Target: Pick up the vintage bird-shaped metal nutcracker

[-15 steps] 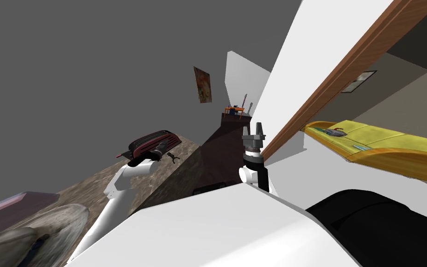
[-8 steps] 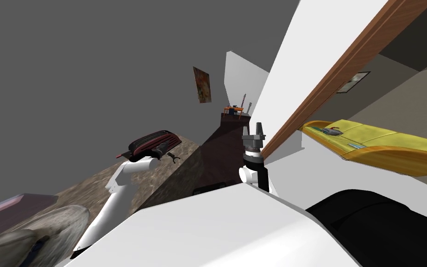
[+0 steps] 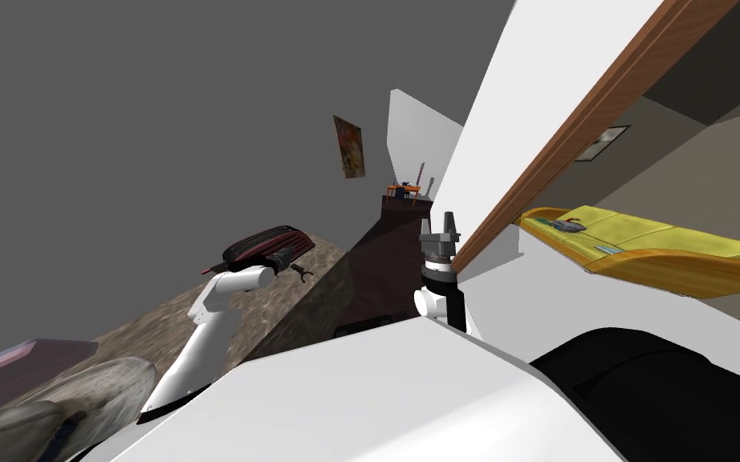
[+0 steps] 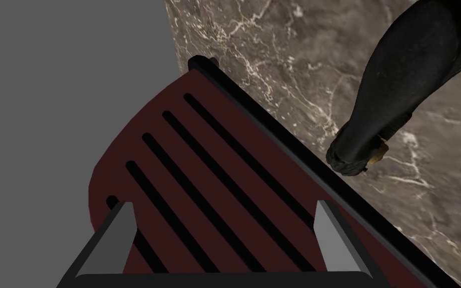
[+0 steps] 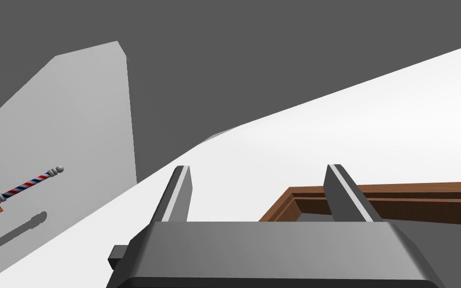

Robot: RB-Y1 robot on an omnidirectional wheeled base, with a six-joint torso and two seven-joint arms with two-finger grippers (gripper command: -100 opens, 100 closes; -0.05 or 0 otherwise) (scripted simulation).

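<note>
The nutcracker [image 3: 302, 273] is a small black bird-like figure on the brown marble counter [image 3: 312, 297]. In the left wrist view the nutcracker [image 4: 399, 85] lies on the marble beside a dark red toaster [image 4: 214, 190] with black slots. My left gripper [image 4: 224, 240] is open and hovers over the toaster's slotted top, with the nutcracker off to one side beyond one finger. In the head view the left gripper [image 3: 284, 258] sits at the toaster's [image 3: 268, 241] near edge, just left of the nutcracker. My right gripper [image 3: 449, 220] is raised in front of the chest, open and empty [image 5: 259, 195].
The counter's edge [image 3: 336, 281] drops to a dark floor on the right. A grey rounded object [image 3: 63, 401] lies at the counter's near left. A white wall with a brown door frame [image 3: 569, 144] stands to the right, and a yellow sofa [image 3: 649, 249] beyond it.
My left arm has reached further along the counter, bringing the gripper closer to the nutcracker. The head view has shifted slightly. The right arm has stayed still.
</note>
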